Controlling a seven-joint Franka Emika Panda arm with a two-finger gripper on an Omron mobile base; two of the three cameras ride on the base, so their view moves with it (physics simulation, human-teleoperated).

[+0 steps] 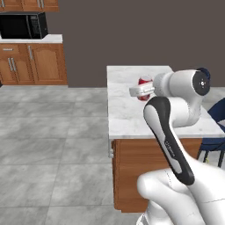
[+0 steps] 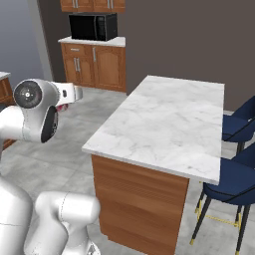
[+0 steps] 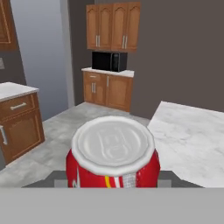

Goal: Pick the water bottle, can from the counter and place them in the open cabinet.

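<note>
Pinched in the end effector (image 3: 112, 181), the can (image 3: 113, 155) hangs beside the counter (image 3: 192, 135) edge, over open floor.

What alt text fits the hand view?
A red can with a silver top sits close up in the claw, held in the air. Beyond it are the marble counter, grey floor tiles, wooden cabinets and a black microwave.
</note>
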